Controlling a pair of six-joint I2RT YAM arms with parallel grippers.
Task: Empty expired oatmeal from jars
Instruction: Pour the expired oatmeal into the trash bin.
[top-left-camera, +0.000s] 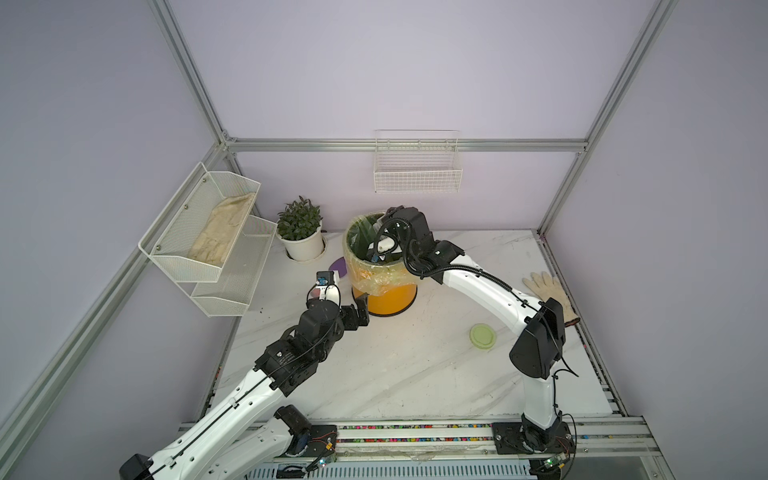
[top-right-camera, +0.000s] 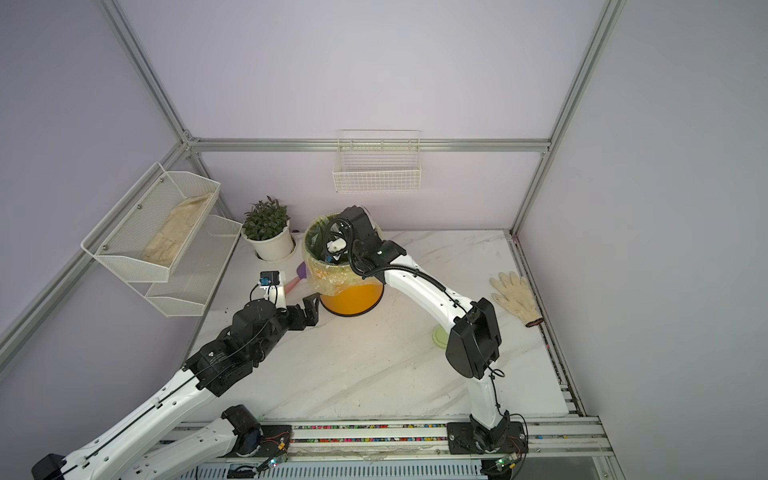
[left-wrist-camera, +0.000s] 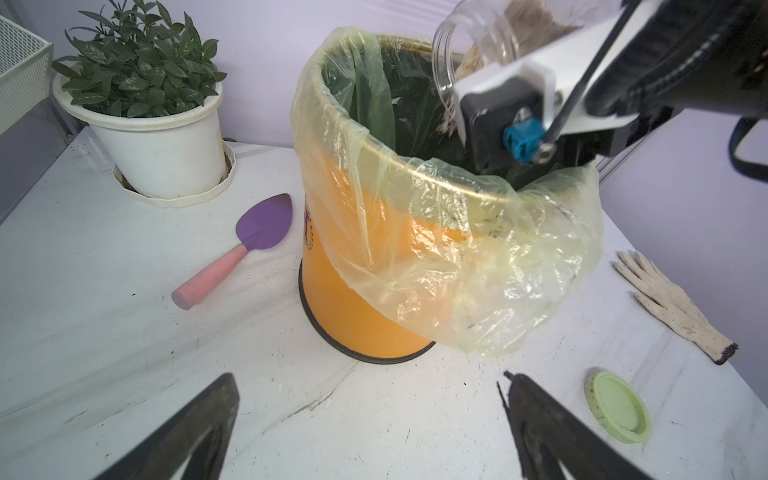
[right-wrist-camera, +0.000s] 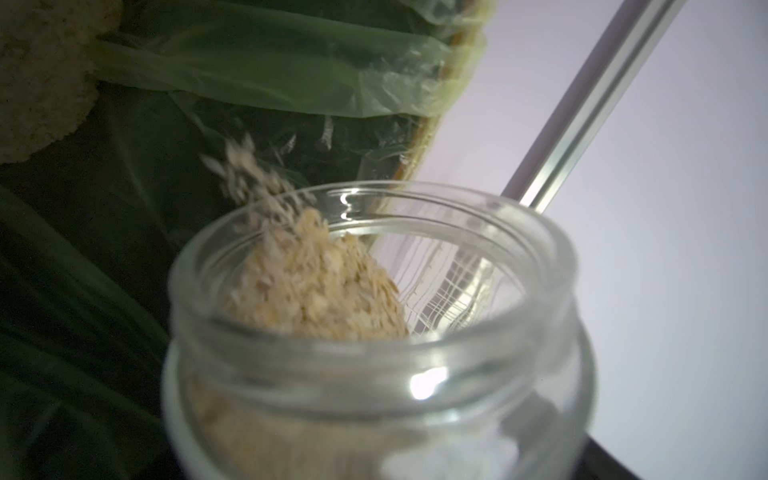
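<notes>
While tilted mouth-first over the orange bin (left-wrist-camera: 365, 291), jar (right-wrist-camera: 374, 340): clear, smooth, likely slippery and breakable; right gripper (top-left-camera: 386, 241) clamps its body, the sensible hold. Oatmeal (right-wrist-camera: 316, 286): loose light flakes spilling from its mouth. Left gripper (left-wrist-camera: 369, 378): spread wide, empty, beside bin.

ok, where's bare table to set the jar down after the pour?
Best: the broad white marble tabletop in front of the orange bin with yellow liner, between the open left hand and the pale green round lid. Also the back right corner, behind the white cotton glove. Crowded: back left, around the white plant pot and purple trowel.
</notes>
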